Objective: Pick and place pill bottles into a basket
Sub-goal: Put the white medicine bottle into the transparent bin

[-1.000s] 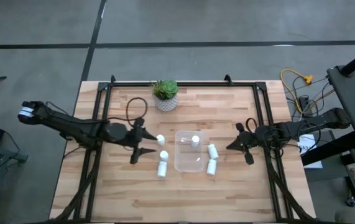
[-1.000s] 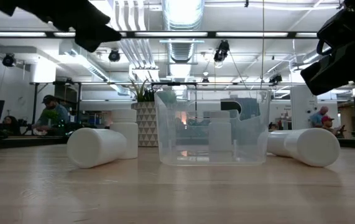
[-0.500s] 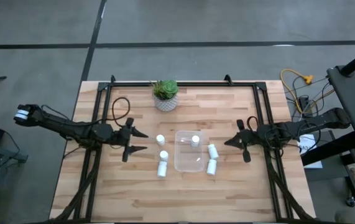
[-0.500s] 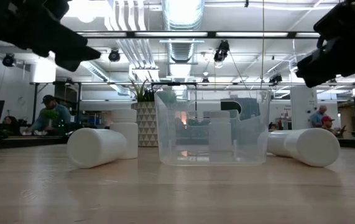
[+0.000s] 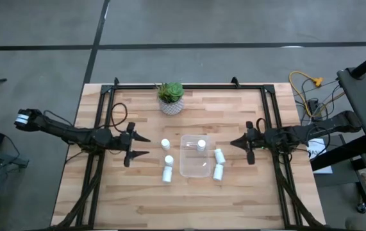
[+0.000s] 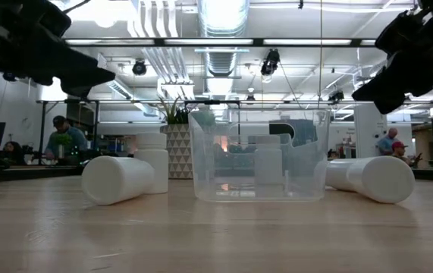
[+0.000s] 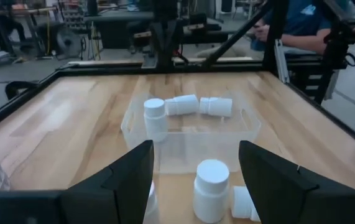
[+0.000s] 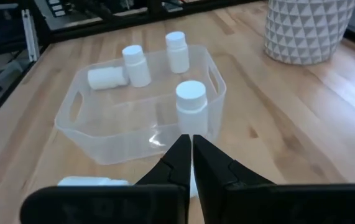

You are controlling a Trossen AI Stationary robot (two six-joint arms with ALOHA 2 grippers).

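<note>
The clear basket point(image 5: 195, 156) stands mid-table with one upright white pill bottle point(image 5: 200, 145) inside, also seen in the right wrist view point(image 8: 191, 104). Three bottles stand or lie on the table left of the basket: point(image 5: 165, 144), point(image 5: 168, 160), point(image 5: 167, 173). Two lie right of it: point(image 5: 219, 155), point(image 5: 218, 171). My left gripper point(image 5: 141, 145) is open and empty, left of the left-hand bottles, above the table point(image 6: 87, 76). My right gripper point(image 5: 233, 142) is shut and empty, right of the basket point(image 8: 189, 158).
A whitish patterned pot with a green plant point(image 5: 170, 98) stands at the far edge, behind the basket. Black frame rails point(image 5: 99, 122) run along the table's left, right and far sides. People sit in the room beyond point(image 6: 58, 140).
My left gripper has drawn back toward the table's left edge, away from the left-hand bottles, still open and empty. My right gripper has shifted slightly toward the far edge. The bottles and the basket have stayed where they were.
</note>
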